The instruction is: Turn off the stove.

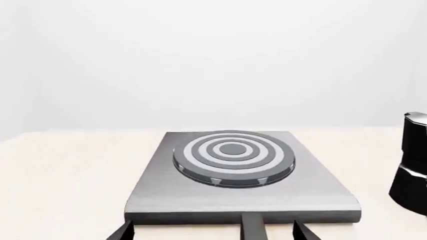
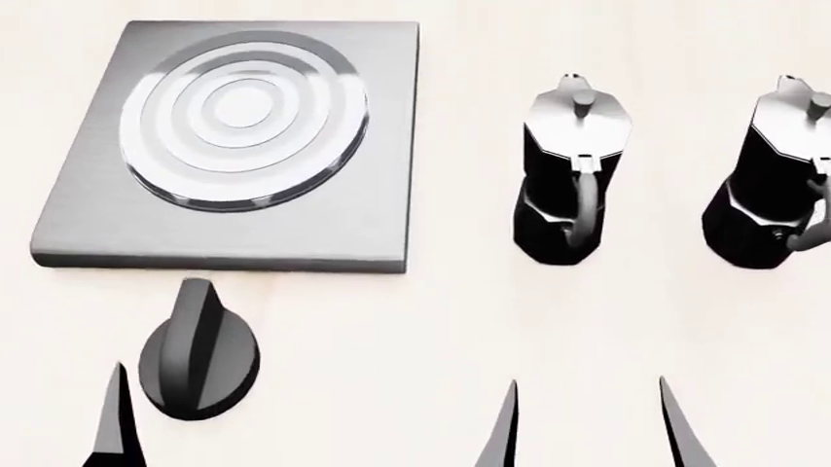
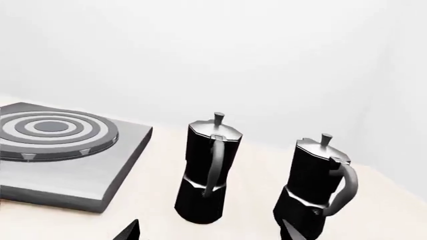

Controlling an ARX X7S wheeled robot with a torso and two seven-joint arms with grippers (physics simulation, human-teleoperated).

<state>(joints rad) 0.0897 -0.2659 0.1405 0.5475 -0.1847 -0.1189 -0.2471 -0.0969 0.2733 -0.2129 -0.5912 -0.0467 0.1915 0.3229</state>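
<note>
Head view: black round ridged knob (image 2: 198, 352) is seen on the pale counter (image 2: 454, 321) just before the flat brushed-grey metal stove slab (image 2: 377, 195), untouched. Left jaws (image 1: 212, 231) and right jaws (image 2: 585, 428) are held apart, empty. Turning is not yet started.

the stove (image 2: 247, 146) lay on the table (image 2: 454, 331) at the left, its knob (image 2: 198, 352) just before its front edge. two moka pots (image 2: 569, 175) (image 2: 776, 180) stood side by side to the right, apart from the stove.
</note>
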